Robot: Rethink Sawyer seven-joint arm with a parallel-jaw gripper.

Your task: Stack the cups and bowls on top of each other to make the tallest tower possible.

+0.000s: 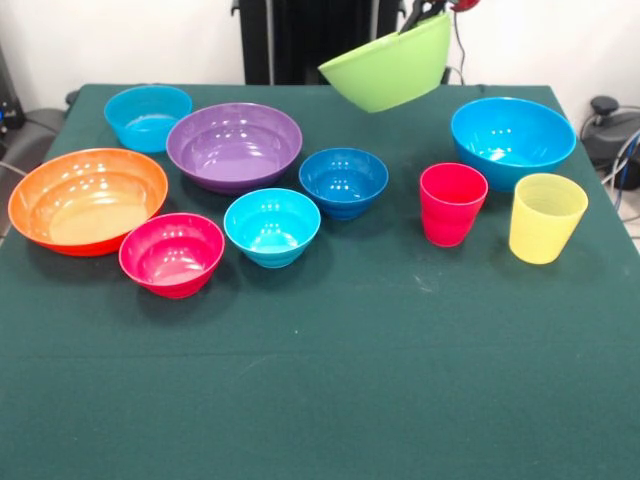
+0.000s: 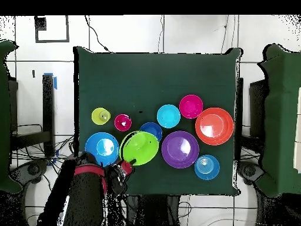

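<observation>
My gripper (image 1: 428, 12) is shut on the rim of the lime green bowl (image 1: 390, 70) and holds it tilted in the air above the table's far side. In the overhead view the gripper (image 2: 127, 165) grips the green bowl (image 2: 140, 147) at its near edge. Below it the small dark blue bowl (image 1: 344, 182) stands on the cloth. The red-pink cup (image 1: 452, 203) and the yellow cup (image 1: 546, 217) stand upright at the right, in front of the bright blue bowl (image 1: 512, 140). No tower is in view; each piece stands alone.
At the left stand the purple bowl (image 1: 234, 146), orange bowl (image 1: 88, 199), pink-red bowl (image 1: 172, 253), a small cyan bowl (image 1: 272, 226) and a cyan bowl (image 1: 148, 117) at the back. The green table (image 1: 320, 380) stretches toward the camera.
</observation>
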